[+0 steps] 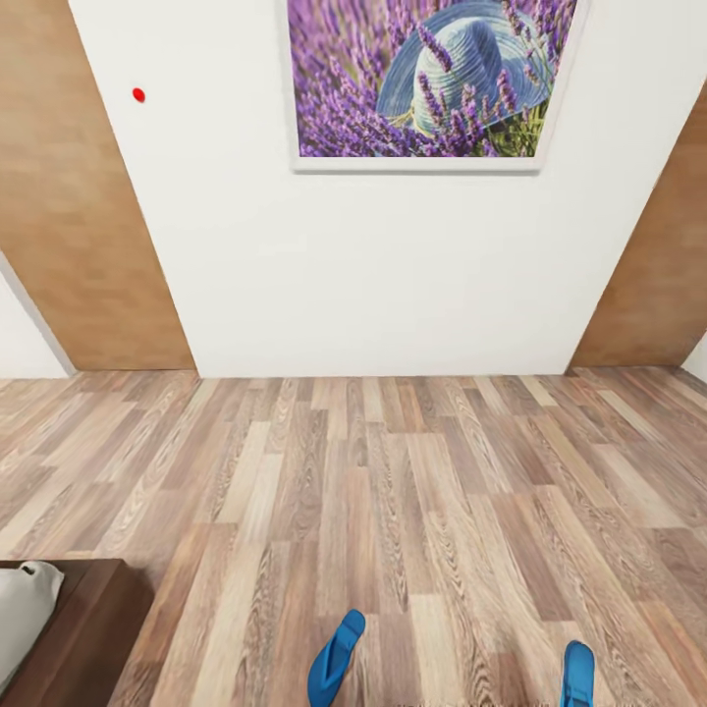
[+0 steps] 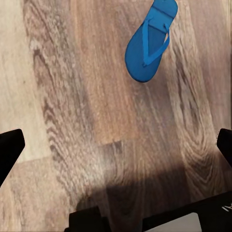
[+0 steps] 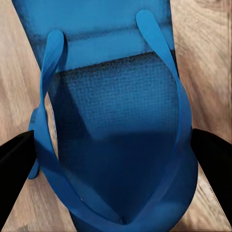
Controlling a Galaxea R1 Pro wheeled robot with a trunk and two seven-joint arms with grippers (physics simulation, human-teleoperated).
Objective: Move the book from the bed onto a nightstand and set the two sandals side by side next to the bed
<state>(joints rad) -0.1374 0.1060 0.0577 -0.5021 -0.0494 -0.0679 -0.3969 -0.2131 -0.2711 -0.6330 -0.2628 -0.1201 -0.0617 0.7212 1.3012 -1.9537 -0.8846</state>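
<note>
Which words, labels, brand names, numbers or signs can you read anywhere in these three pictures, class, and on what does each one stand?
None can be read.
Left end effector: a white mark at the picture's corner, cut off, unreadable.
Framed picture: lavender and a blue hat, no text.
Red dot on the wall: no lettering.
Two sandals: plain blue, no brand showing.

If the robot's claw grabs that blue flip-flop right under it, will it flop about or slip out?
The sandal looks thin and flat, so it is probably light and may bend or droop if held by one edge. Its thin straps arch up off the sole and would likely give when pinched. Lying flat on the floor, it should slide rather than roll or tip.
</note>
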